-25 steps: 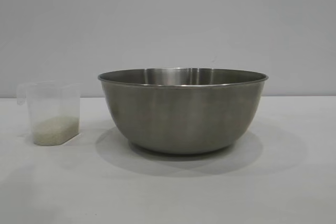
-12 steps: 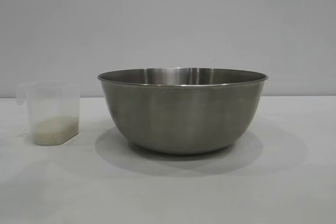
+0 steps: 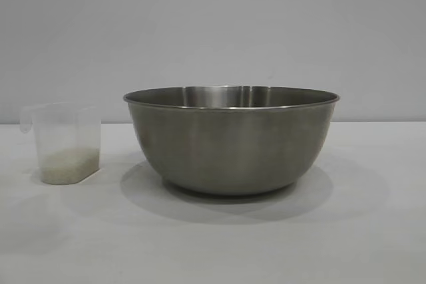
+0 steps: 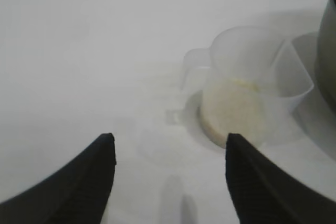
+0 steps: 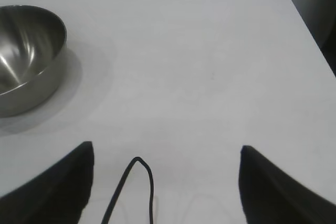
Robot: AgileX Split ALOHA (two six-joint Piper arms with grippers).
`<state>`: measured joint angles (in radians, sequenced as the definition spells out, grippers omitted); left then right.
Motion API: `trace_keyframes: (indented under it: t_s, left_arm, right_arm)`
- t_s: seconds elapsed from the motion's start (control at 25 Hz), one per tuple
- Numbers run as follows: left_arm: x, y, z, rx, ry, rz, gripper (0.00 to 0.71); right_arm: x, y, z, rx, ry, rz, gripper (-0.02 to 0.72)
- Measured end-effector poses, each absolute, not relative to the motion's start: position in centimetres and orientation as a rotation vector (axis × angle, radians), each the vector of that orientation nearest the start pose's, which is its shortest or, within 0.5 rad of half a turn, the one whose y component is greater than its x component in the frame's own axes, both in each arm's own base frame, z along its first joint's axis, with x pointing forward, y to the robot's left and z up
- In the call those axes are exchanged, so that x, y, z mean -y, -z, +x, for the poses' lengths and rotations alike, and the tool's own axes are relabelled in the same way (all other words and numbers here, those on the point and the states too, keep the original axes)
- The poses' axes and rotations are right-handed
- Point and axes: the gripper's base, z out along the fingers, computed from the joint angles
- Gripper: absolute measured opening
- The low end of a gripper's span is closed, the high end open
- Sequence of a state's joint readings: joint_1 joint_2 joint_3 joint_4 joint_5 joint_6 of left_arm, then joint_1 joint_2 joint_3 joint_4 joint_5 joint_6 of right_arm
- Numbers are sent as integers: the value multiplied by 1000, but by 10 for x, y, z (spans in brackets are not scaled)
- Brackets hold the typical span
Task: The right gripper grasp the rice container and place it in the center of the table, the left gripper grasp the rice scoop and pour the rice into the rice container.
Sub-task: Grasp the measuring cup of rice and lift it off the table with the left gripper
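Your left gripper (image 4: 170,156) hovers spread open over the table (image 3: 373,244), scoop (image 4: 247,90) just ahead holding rice (image 4: 233,111). Right gripper (image 5: 165,169) open too, well off the bowl (image 3: 231,139), its far side cropped.

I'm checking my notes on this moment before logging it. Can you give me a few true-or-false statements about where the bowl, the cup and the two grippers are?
1. The rice lies in the plastic measuring cup. True.
2. The steel mixing bowl already holds rice. False: the part of its inside that the right wrist view shows is bare metal.
3. The left gripper is clamped on the cup. False: its jaws are open and short of the cup, holding nothing.
4. The right gripper is open above the white table, away from the bowl. True.
5. The cup lies tipped on its side. False: it stands upright beside the bowl.
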<state>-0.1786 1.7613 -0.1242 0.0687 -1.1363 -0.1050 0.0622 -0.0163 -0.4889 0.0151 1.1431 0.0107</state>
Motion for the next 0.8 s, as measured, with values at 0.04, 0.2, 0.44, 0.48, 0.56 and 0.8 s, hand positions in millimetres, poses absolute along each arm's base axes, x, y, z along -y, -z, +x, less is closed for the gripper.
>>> trace_keyframes:
  t_s: [0.04, 0.2, 0.44, 0.48, 0.56, 0.8]
  left_arm:
    - [42, -105, 199, -1989, 228, 145, 402]
    - [45, -103, 205, -1988, 241, 166, 211]
    - [49, -105, 214, -1953, 236, 223, 183]
    - [49, -105, 215, -1951, 236, 233, 183]
    - [50, -103, 217, -1952, 235, 250, 183]
    - [53, -98, 226, -1953, 232, 275, 183]
  right_arm:
    - [-1, -268, -10, -2121, -62, -56, 510]
    - [-1, -268, -10, -2121, -62, -56, 510]
    - [-1, -268, -10, -2121, -62, -56, 510]
    - [-1, -268, -10, -2121, -62, -56, 510]
    - [-1, -268, -10, -2121, -62, -56, 510]
    - [-1, -268, -10, -2121, -62, -56, 510]
